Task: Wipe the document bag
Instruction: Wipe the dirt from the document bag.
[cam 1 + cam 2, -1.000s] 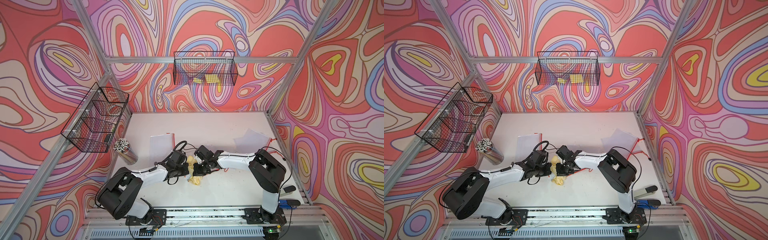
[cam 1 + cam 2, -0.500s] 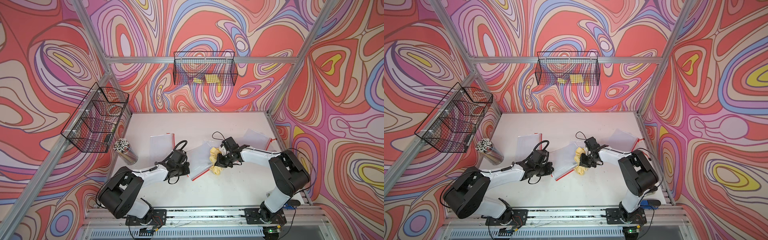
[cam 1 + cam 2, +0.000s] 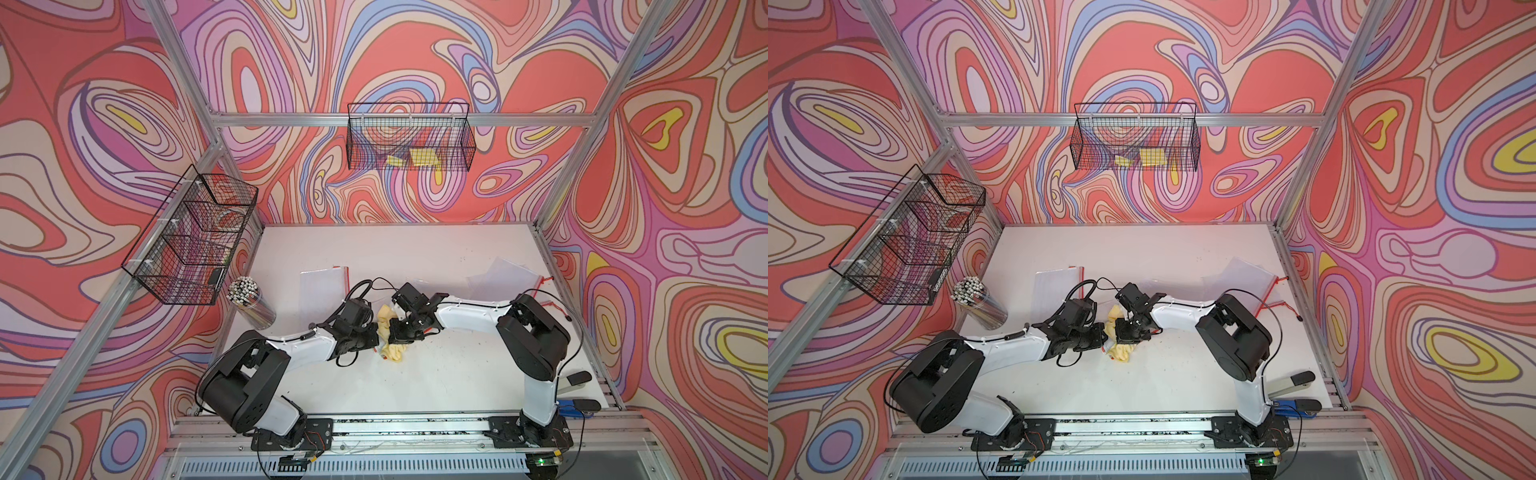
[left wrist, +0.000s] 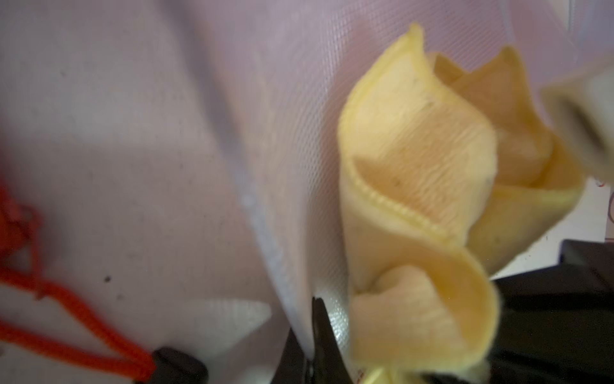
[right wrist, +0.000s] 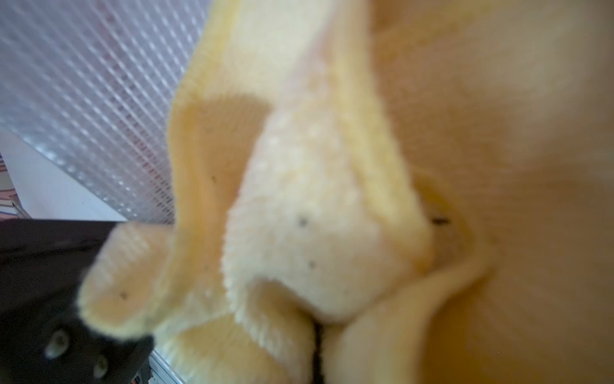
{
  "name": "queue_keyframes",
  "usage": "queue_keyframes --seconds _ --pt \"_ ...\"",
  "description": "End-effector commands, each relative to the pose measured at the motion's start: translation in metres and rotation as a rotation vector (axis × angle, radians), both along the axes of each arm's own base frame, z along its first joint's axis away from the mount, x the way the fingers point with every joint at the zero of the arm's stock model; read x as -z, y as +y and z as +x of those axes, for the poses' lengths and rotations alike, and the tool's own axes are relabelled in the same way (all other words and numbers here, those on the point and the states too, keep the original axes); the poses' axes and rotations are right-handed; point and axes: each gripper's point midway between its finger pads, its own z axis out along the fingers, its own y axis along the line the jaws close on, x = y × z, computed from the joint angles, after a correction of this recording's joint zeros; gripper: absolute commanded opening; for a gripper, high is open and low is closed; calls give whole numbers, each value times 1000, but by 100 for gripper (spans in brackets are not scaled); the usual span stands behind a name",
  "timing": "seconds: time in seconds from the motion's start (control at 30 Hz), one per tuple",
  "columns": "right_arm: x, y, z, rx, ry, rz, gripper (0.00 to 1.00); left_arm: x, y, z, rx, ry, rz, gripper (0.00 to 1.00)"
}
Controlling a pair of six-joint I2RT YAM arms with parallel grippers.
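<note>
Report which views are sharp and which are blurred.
Both top views: sharp, evenly lit, soft shadows on the table. Left wrist view: yellow cloth slightly smeared, document bag mesh readable near it. Right wrist view: cloth too close, out of focus.

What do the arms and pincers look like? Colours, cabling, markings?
Both the left arm and right arm have smooth white link shells between bulky black joint housings. The left pincer and right pincer are black. A ribbed black hose loops over the left wrist; thin black cable trails by the right arm. No markings visible.
</note>
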Motion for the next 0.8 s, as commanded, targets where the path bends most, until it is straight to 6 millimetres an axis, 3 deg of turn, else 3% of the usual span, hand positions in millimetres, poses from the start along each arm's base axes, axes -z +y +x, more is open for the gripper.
queue_keyframes --seconds 0.0,0.13,0.37,0.43,0.5,0.6,0.67,0.77 --pt "22 -12 5 40 33 -60 0 15 8 -9 -10 53 30 0" --pt "36 -59 22 99 29 -172 0 13 11 -11 -6 50 43 0" --pt "31 -164 57 267 32 -246 0 12 17 -14 -11 41 63 0" --pt "29 -180 63 292 32 -262 0 10 18 -15 -7 40 65 0" --pt "21 -184 69 304 13 -250 0 3 18 -14 0 30 68 0" --pt "-10 -168 74 306 -29 -128 0 -23 19 -10 17 -17 81 0" --pt "-46 -162 77 318 -98 -57 0 -48 20 -5 30 -66 90 0" --pt "-100 -171 79 363 -221 -20 0 -93 13 2 77 -136 75 0"
